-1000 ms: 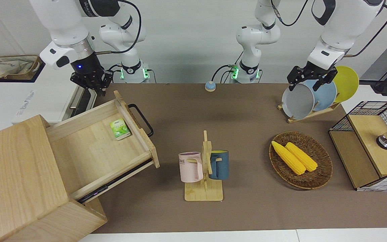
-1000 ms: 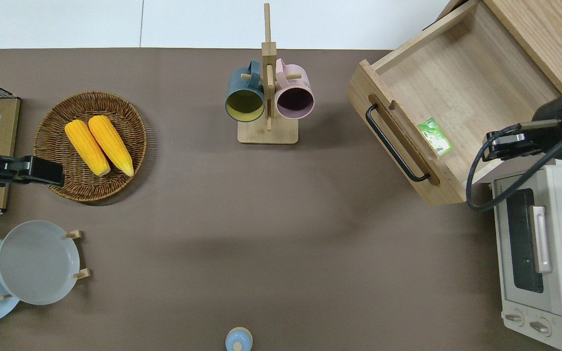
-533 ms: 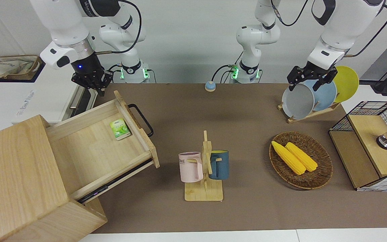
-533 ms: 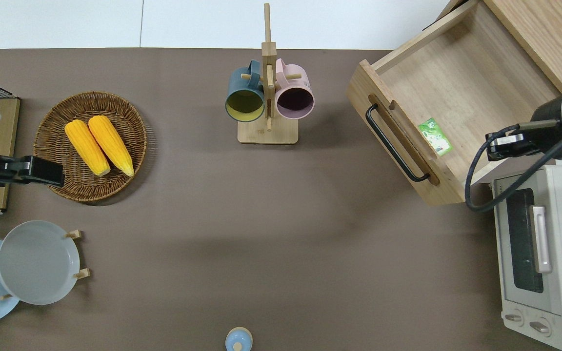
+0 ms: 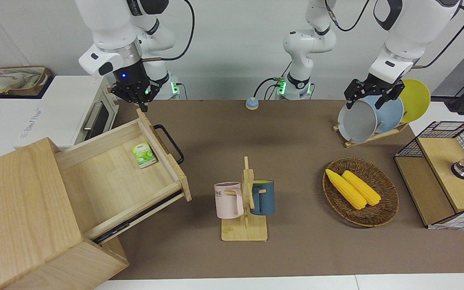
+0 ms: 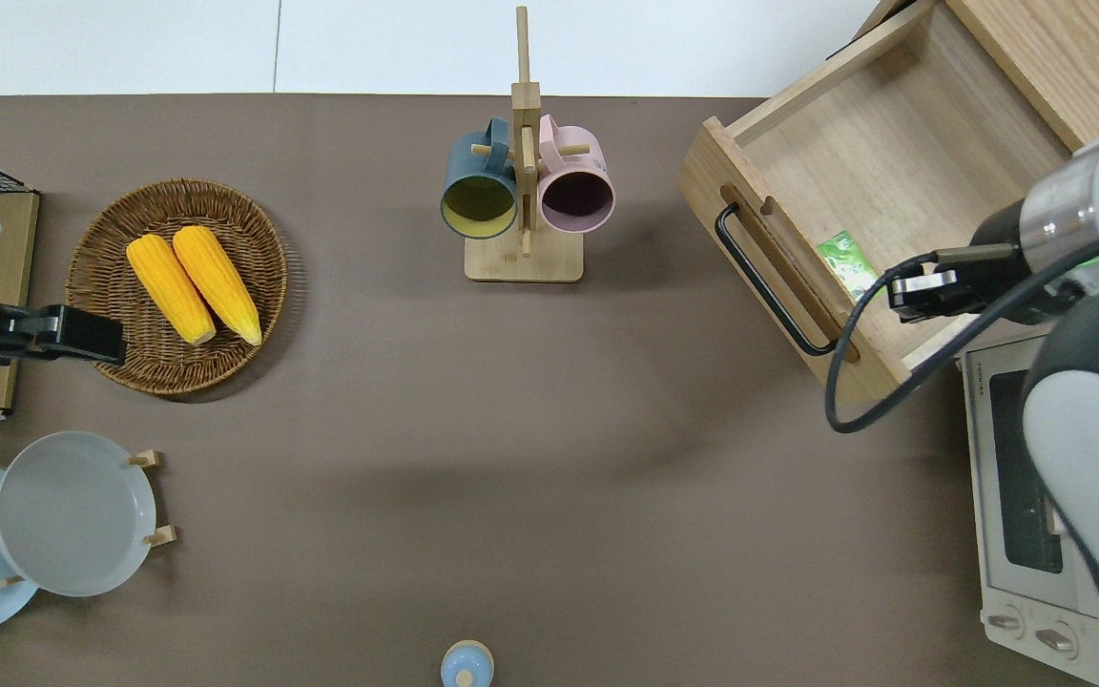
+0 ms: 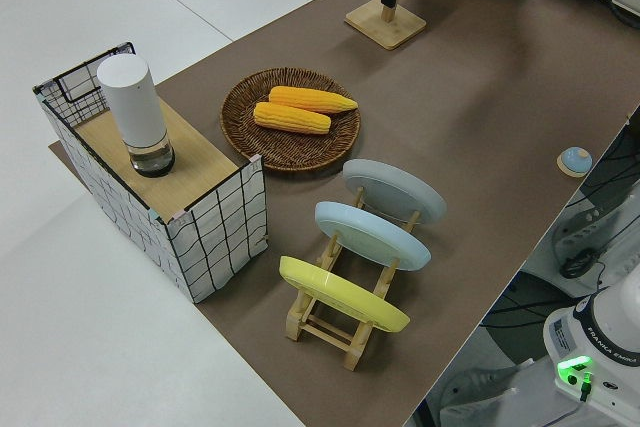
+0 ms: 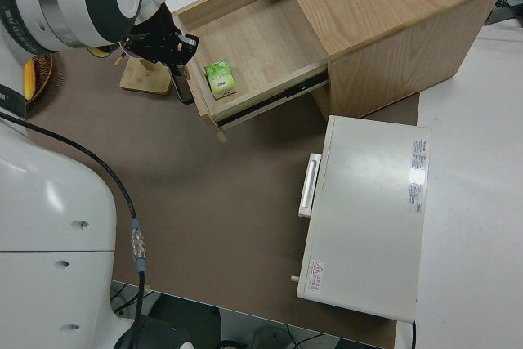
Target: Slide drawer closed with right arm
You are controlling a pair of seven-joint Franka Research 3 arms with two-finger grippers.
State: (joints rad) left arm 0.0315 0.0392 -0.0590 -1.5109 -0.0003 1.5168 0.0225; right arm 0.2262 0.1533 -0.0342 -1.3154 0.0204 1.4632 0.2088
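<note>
The drawer (image 5: 111,181) stands pulled far out of the pale wooden box (image 5: 18,209) at the right arm's end of the table. Its black bar handle (image 5: 170,143) faces the table's middle. A small green packet (image 5: 143,155) lies inside, against the front panel. My right gripper (image 5: 140,105), blue light on its wrist, hangs shut with nothing in it. In the overhead view the right gripper (image 6: 904,291) is over the drawer's (image 6: 893,162) side wall nearer the robots, beside the packet (image 6: 850,267) and clear of the handle (image 6: 769,286). My left gripper (image 5: 364,104) is parked and open.
A white toaster oven (image 6: 1036,496) sits nearer the robots than the drawer. A mug rack (image 5: 244,205) with two mugs stands mid-table. A basket (image 5: 387,203) with corn, a plate rack (image 5: 373,117) and a wire shelf (image 5: 445,173) are toward the left arm's end.
My right gripper has moved a little way toward the table's middle, to the drawer's near wall by the front panel. The drawer has not moved. The left arm is still.
</note>
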